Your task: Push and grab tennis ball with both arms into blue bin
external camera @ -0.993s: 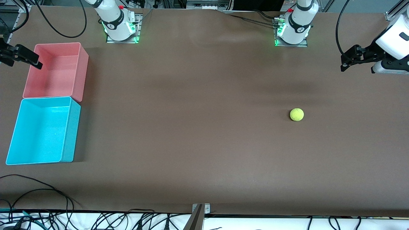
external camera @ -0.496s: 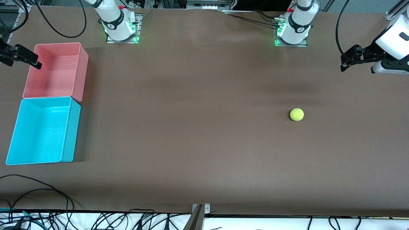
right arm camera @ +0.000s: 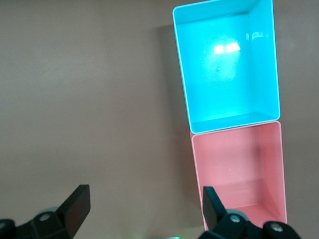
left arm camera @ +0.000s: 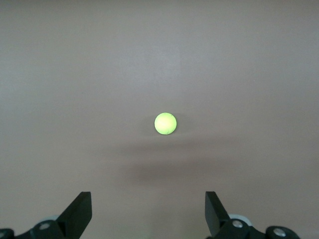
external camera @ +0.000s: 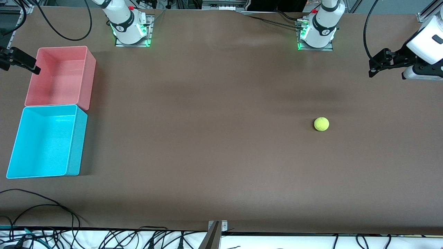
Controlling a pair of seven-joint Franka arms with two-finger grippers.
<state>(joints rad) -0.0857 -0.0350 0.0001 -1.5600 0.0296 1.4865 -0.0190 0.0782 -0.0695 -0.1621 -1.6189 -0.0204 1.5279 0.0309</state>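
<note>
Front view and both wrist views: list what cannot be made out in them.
- Right gripper: cut off by the front view's edge beside the pink bin; only one black finger shows.
- Left gripper: its arm runs off the front view's edge.
- Blue bin: absent from the left wrist view, which shows only the tennis ball.
- Tennis ball: outside the right wrist view.
- Both wrist views: only fingertips show at the frame edge.

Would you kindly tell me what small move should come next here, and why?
Probably lower the open left gripper toward the small fuzzy yellow-green tennis ball, which lies alone on the brown table at the left arm's end. The rectangular cyan-blue plastic bin sits at the right arm's end, where the open right gripper hangs by the pink bin.
</note>
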